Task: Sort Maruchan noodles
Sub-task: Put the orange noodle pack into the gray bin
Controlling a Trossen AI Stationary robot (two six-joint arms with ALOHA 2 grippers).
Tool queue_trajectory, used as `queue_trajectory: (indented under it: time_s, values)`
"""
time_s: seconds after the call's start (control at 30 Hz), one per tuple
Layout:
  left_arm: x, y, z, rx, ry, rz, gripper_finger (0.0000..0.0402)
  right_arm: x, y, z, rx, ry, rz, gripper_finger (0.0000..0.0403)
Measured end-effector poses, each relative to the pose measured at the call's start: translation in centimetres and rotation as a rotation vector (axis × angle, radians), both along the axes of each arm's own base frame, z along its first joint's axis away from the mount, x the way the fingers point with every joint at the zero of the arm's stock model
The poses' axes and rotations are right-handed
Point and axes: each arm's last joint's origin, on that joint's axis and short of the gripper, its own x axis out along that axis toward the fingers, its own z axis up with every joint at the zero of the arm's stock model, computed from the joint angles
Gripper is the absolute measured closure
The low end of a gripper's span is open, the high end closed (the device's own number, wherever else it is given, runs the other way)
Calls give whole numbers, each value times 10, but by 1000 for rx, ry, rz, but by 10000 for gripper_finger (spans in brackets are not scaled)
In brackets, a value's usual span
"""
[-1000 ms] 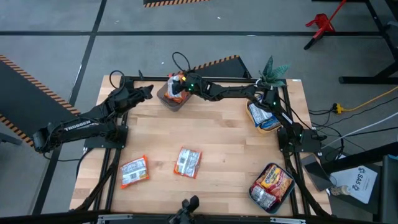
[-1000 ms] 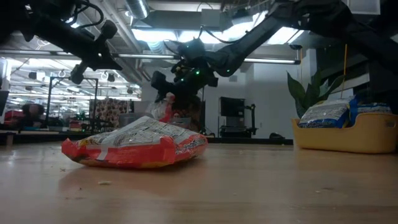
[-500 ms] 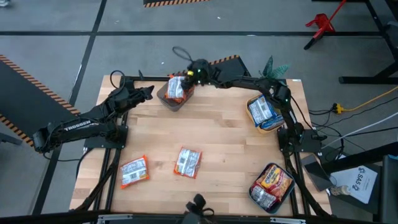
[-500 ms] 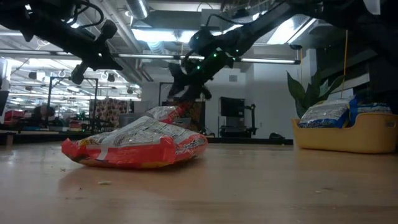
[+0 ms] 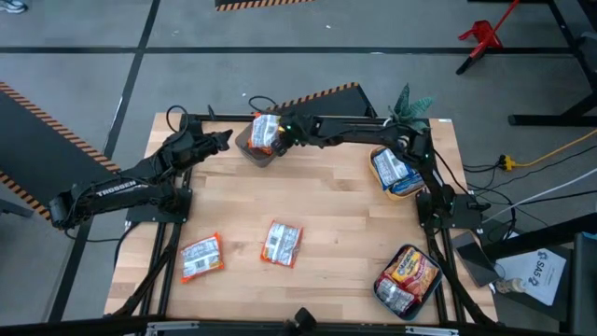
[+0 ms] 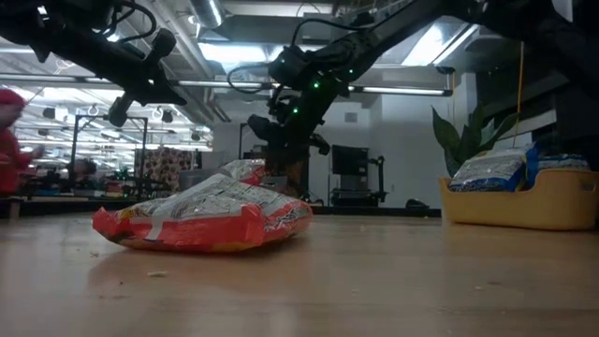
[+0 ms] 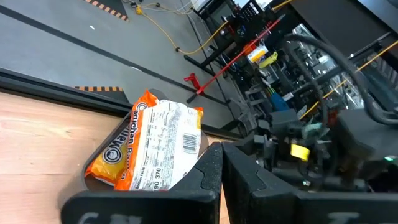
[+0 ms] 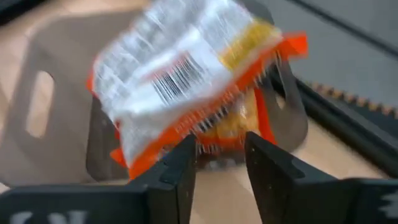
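Note:
An orange-and-white Maruchan packet lies tilted in the grey container at the table's far edge, one end resting on its rim. My right gripper is open just right of it, its fingers level with the packet's crimped orange edge. My left gripper waits, shut, left of the container. Two more packets lie flat on the table, one red-orange and one white-and-orange. My right gripper stands open at the packet's crimped orange edge, coming slanted down from the table's right side. Whether its fingers touch that edge I cannot tell.
A yellow container holds blue-white packets at the right edge. A teal container holds red-orange packets at the near right corner. A plant stands at the far right corner. A person in red is in the room beyond.
My right gripper moved across and came down a little beside the grey container. The orange packet, earlier up at the gripper, now lies lower in the container.

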Motion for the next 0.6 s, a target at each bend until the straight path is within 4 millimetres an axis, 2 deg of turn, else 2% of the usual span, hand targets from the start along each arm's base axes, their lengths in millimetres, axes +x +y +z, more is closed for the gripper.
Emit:
queue_trajectory:
  time_s: [0.13,0.27,0.4,0.6]
  values:
    - [0,0,0,-3,-2,-17,401,3,5,-7,15,9,11,295]
    - [0,0,0,-3,-2,-17,401,12,12,-6,42,-72,66,302]
    - [0,0,0,-3,-1,-17,401,18,17,-22,98,-77,86,308]
    - [0,0,0,-5,3,-17,401,31,22,-15,105,-217,165,309]
